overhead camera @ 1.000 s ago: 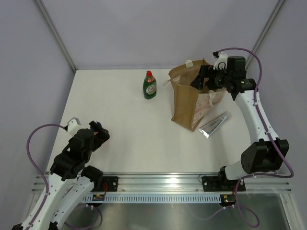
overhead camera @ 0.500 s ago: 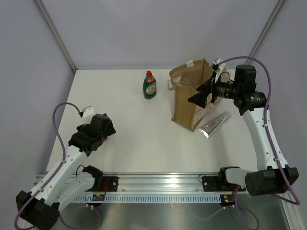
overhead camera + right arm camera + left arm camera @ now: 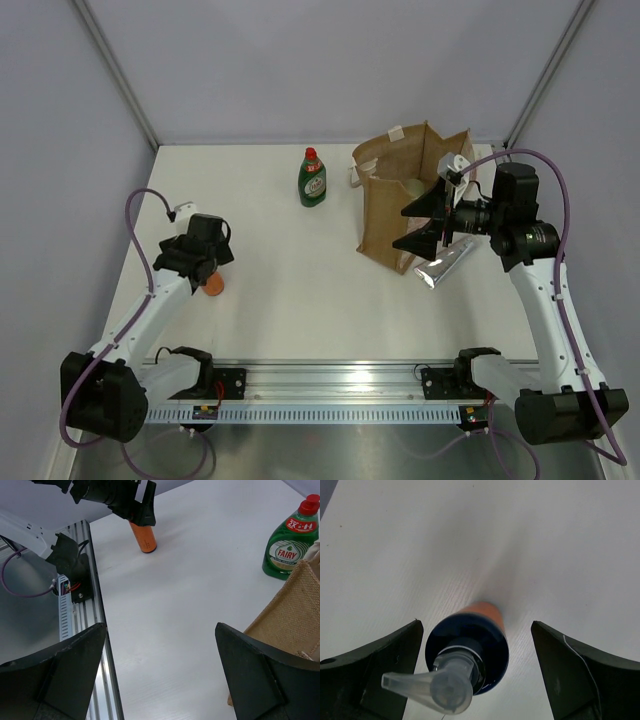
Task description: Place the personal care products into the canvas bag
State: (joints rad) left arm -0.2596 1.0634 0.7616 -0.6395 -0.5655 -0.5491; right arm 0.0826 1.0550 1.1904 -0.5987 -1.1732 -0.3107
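The left gripper (image 3: 475, 627) is down over the small orange bottle (image 3: 470, 647), jaws spread wide with one finger on either side. From the wrist view the bottle stands upright on the white worktop (image 3: 545, 540), with a dark blue collar and a clear pump head on top. The finger at the left of that view sits just beside the bottle with a sliver of gap, and the other finger is well apart, so there's no grip on it. All this is on the left side of the worktop, toward the near edge.

Over on the right, the right gripper (image 3: 400, 230) hangs in the air against the pale printed side of the canvas bag (image 3: 380, 210), jaws at full spread and nothing between them. The bag stands upright at the far right with its mouth open. Something pale shows inside, too small to identify.

The silver tube (image 3: 447, 259) lies flat on the worktop just beside the bag's near corner, under the right arm. The dark green bottle with red cap (image 3: 312, 178) stands upright to the left of the bag, apart from it.
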